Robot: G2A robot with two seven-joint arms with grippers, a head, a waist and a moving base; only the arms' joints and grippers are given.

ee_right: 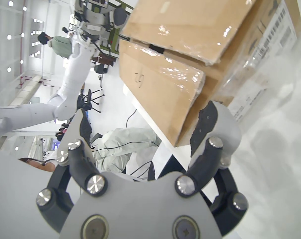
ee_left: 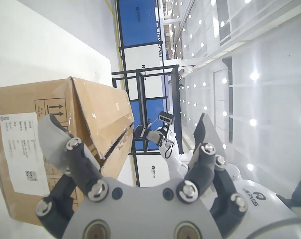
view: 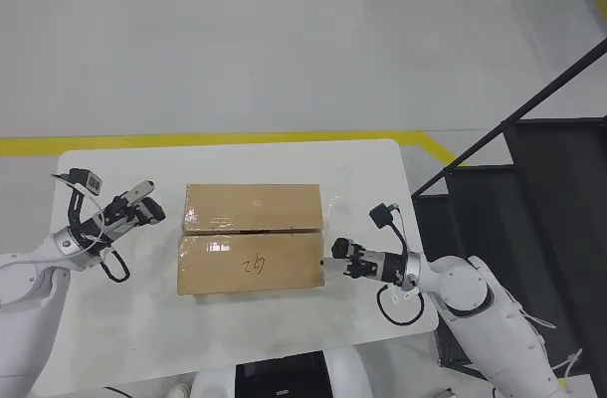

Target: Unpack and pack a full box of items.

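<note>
The cardboard box [view: 251, 237] sat in the middle of the white desk [view: 114, 318], its two top flaps folded shut and meeting along a seam that ran left to right — the near flap carried a handwritten mark, and clear tape glinted on both. The left hand [view: 144, 206] hovered just off the box's left end, towards the far corner, fingers spread wide with nothing between them. The right hand [view: 340, 251] was at the right end by the near corner, likewise spread and empty (whether a finger touched the cardboard I could not tell). A white printed label [ee_left: 18, 150] was stuck on the box's left end.
</note>
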